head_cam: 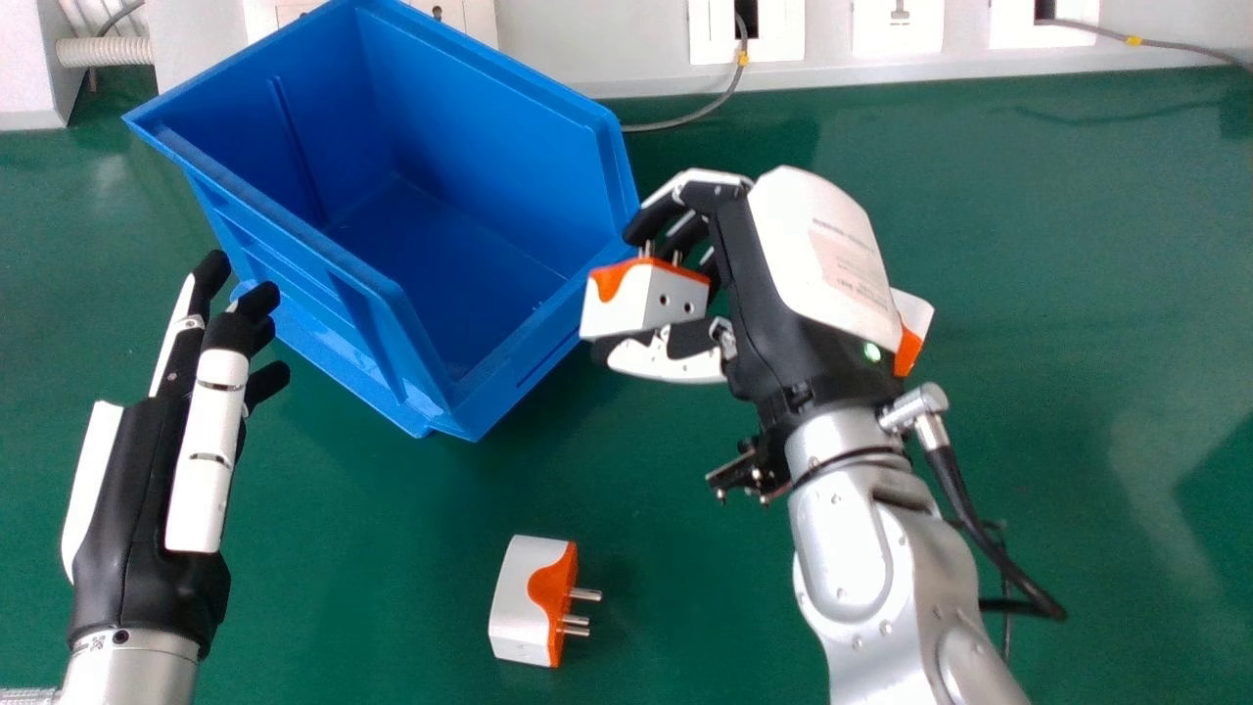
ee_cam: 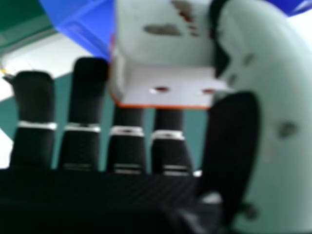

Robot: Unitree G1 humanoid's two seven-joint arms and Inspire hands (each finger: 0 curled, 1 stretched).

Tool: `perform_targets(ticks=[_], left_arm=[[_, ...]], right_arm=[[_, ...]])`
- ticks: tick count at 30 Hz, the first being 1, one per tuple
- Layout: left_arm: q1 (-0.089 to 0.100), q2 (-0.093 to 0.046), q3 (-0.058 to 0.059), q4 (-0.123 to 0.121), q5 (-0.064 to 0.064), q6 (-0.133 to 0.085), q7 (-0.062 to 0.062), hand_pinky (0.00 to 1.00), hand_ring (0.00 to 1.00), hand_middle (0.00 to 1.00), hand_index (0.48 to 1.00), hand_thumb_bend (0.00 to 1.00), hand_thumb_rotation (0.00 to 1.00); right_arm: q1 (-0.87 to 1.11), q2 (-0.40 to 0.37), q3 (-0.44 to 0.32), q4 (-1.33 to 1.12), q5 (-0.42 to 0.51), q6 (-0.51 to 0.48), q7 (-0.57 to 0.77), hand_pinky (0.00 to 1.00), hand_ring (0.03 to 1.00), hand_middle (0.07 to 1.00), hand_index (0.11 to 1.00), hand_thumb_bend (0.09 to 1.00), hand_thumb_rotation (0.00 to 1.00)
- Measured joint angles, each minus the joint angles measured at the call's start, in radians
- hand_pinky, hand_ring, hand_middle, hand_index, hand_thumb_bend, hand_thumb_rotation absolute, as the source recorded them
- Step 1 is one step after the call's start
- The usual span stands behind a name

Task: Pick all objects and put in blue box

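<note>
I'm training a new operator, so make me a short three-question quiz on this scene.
1. Which holds a plug adapter now?
A) the left hand
B) the right hand
C) both hands

2. True or false: on the green table, the adapter nearest the head view's bottom edge has its pins pointing to that view's right.

3. How many white-and-orange objects show outside the blue box in the head view, counting the partly hidden one?

Key: 1. B; 2. True; 3. Three
</note>
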Motion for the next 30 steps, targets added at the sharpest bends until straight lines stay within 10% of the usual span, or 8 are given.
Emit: perform_targets(ticks=[30], left_arm=[[0.032, -0.008, -0.041, -0.069, 0.021, 0.037, 0.031, 0.87, 0.92, 0.9, 0.937, 0.5, 1.0]], right_arm=[[-0.324, 0.051, -0.018, 0.379, 0.056, -0.051, -0.073, 0.26, 0.411, 0.534, 0.556, 0.481, 0.0]])
